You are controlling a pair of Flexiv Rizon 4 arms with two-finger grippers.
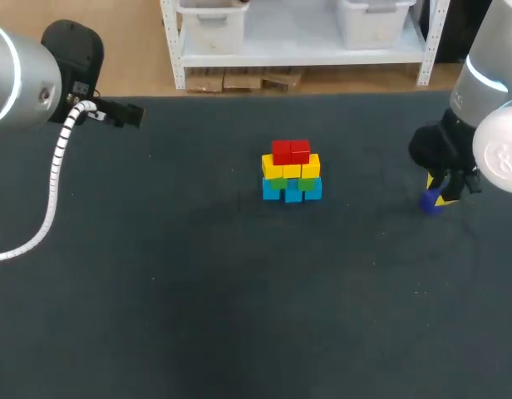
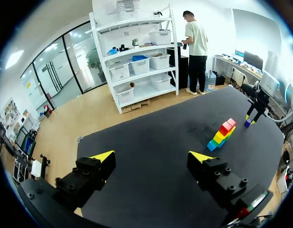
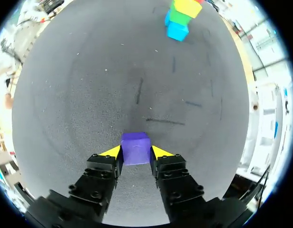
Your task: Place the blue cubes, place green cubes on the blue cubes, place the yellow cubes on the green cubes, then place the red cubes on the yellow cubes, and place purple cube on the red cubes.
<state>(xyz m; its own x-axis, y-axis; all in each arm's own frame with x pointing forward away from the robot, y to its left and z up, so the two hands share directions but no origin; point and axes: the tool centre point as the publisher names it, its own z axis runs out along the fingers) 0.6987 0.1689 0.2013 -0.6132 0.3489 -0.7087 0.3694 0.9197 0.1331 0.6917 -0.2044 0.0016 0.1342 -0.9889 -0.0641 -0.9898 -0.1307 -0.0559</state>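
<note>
- The blue cubes (image 1: 292, 193) stand side by side in the middle of the table (image 1: 156, 291), forming the bottom row.
- The green cubes (image 1: 310, 182) sit on the blue ones and show only as a thin band.
- The yellow cubes (image 1: 291, 169) lie in a row on the green.
- Two red cubes (image 1: 290, 151) rest side by side on the yellow row, centred.
- The purple cube (image 3: 135, 147) is well apart from the others, off to the right. It is pinched from both sides between the fingers of the right gripper (image 3: 135, 153), low by the table.

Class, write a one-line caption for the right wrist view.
Right gripper shut on the purple cube, the stack ahead.
</note>
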